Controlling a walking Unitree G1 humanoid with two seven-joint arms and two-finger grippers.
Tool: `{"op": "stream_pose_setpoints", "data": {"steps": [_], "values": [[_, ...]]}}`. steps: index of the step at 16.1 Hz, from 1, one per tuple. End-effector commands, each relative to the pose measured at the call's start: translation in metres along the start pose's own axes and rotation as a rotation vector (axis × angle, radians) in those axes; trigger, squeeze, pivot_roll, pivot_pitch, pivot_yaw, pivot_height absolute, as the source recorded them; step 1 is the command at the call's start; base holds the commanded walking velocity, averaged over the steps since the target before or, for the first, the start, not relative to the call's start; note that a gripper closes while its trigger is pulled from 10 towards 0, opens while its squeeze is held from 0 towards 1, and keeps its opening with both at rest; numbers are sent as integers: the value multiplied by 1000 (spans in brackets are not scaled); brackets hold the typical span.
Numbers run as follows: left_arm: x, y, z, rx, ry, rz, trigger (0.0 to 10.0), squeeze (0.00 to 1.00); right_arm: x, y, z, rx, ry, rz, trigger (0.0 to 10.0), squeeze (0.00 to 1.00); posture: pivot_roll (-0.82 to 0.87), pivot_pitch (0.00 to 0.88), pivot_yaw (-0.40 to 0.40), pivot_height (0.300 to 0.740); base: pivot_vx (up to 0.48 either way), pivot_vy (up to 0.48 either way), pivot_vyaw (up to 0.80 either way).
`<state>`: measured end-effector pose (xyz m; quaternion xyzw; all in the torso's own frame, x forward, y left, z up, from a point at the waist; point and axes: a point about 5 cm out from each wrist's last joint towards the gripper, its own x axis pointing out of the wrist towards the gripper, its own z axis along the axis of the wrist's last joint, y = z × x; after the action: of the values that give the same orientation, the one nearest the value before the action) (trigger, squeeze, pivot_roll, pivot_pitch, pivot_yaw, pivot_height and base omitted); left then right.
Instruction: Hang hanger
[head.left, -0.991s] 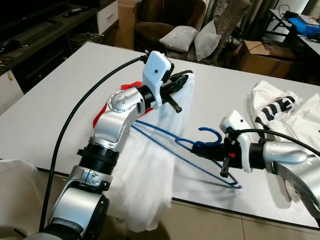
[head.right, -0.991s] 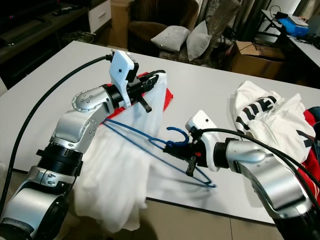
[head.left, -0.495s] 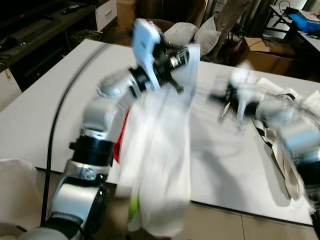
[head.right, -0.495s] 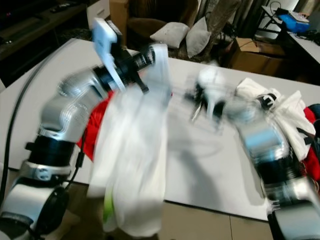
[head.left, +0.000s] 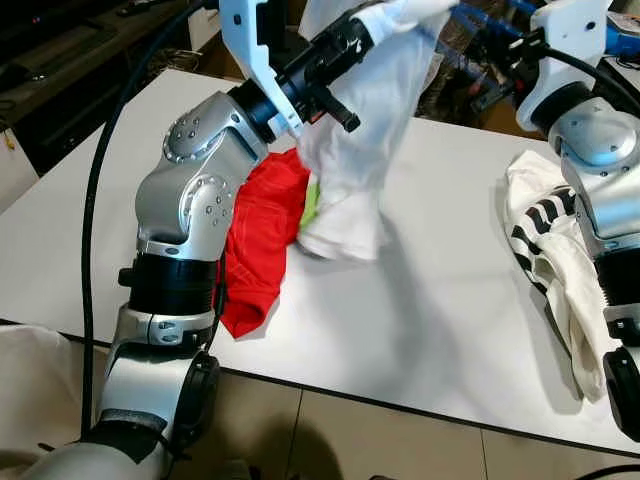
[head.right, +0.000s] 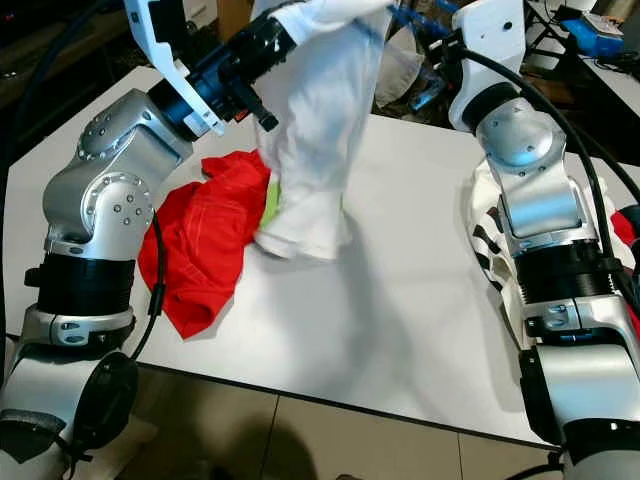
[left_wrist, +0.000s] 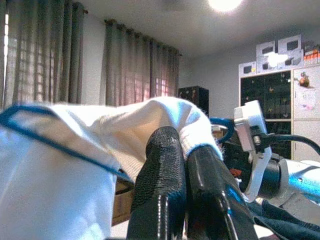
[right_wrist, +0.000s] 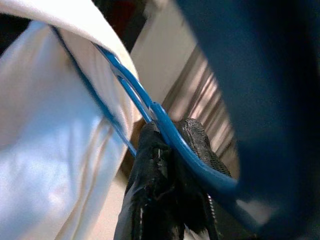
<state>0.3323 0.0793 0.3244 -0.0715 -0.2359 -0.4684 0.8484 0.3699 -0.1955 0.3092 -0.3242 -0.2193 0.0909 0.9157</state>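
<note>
Above the table, the left gripper pinches the white shirt while the right gripper apparently clamps the blue hanger.

The middle and near side of the white table lie bare, giving open passage between the two arms. On the robot's left a red garment sprawls beside the hanging white shirt, whose hem seems to brush the tabletop, and a striped white garment crowds the right edge.
</note>
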Motion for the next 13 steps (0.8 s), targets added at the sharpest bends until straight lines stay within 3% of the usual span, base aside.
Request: {"op": "stream_pose_setpoints", "data": {"steps": [1, 4, 5, 7, 8, 10, 11, 13], "values": [[1, -3, 6, 0, -24, -16, 10000, 0, -5, -28, 8, -41, -62, -151, 10000, 0, -57, 0, -83, 740, 0, 0, 0], [0, -1, 2, 5, -10, -4, 10000, 0, -6, -34, 17, -101, -146, -162, 10000, 0, -62, 0, -78, 740, 0, 0, 0], [-7, 0, -7, 24, 31, 16, 10000, 0, -11, -24, 10, -189, -144, -122, 10000, 0, -62, 0, -78, 740, 0, 0, 0], [-18, 2, -19, 26, 82, 50, 10000, 0, -22, -9, -5, -219, -117, -83, 10000, 0, -60, 0, -85, 740, 0, 0, 0], [-30, 2, -29, 16, 128, 85, 10000, 0, -35, 15, -18, -53, -81, 47, 10000, 0, -58, 0, -86, 740, 0, 0, 0], [-34, 3, -29, 5, 131, 96, 10000, 0, -43, 30, -21, 72, -70, 162, 10000, 0, -60, 0, -82, 740, 0, 0, 0], [-36, 4, -27, -4, 131, 91, 10000, 0, -57, 52, -25, 193, -30, 347, 10000, 0, -60, 0, -82, 740, 0, 0, 0], [-39, 1, -27, -10, 153, 47, 10000, 0, -75, 75, -29, 228, 15, 551, 10000, 0, -68, 0, -73, 740, 0, 0, 0]]}}
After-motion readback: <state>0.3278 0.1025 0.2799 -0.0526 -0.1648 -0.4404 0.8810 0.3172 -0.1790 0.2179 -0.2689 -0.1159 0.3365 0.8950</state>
